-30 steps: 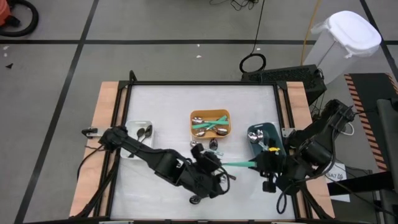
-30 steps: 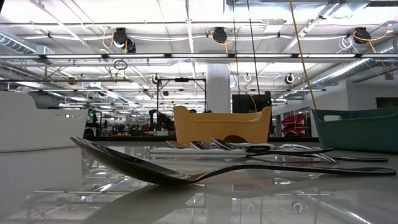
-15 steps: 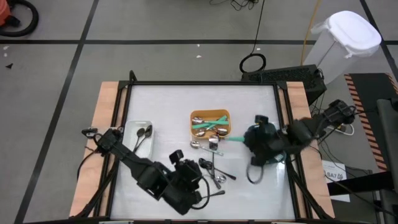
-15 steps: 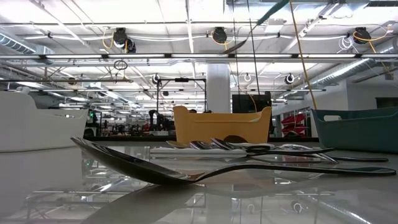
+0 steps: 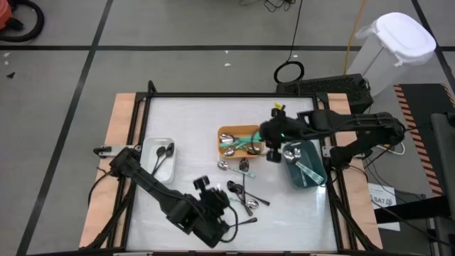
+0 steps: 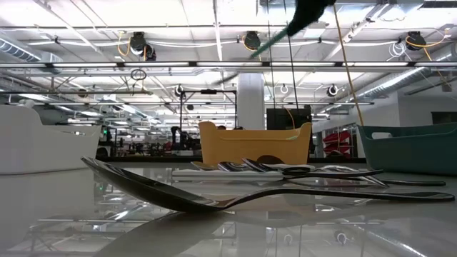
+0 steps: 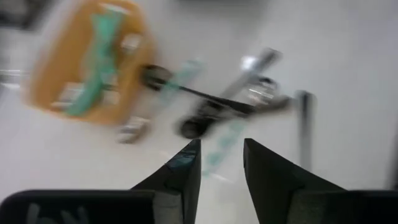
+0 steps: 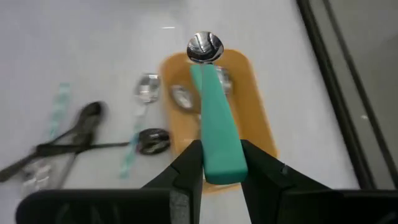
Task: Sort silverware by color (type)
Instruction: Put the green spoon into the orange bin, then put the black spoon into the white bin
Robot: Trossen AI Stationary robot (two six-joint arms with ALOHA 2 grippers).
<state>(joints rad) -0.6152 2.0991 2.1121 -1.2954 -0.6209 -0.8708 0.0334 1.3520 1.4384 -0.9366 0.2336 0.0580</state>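
My right gripper [image 5: 269, 140] [image 8: 221, 167] hangs above the orange bin [image 5: 223, 132] [image 8: 261, 124], shut on a teal-handled spoon [image 8: 213, 106]. The orange bin holds other teal-handled spoons [image 5: 233, 146]. In the low view this gripper [image 6: 308, 10] shows high up, the teal handle [image 6: 275, 37] slanting down from it. My left gripper [image 5: 214, 204] [image 7: 221, 163] is open above the near middle of the table, just short of the loose silverware [image 5: 243, 193] [image 7: 230, 106], which lies flat on the table. My right gripper pinches the spoon's teal handle near its free end [image 8: 219, 155] between the two fingers [image 8: 186, 171]. The handle runs forward along the fingers, and its silver bowl [image 8: 205, 47] points away over the orange bin. The spoon is lifted clear and slants downward.
A white bin [image 5: 148, 144] with black spoons [image 5: 164, 151] stands at the left. A dark teal bin [image 5: 313, 153] with silverware stands at the right. A few loose spoons [image 5: 232, 166] lie just near of the orange bin. One spoon [image 6: 186, 194] lies close to the low camera.
My right gripper has swung from the table's near right with the teal-handled spoon toward the far edge and left until it hangs over the orange bin. My left gripper has drawn back from the loose silverware toward the near left.
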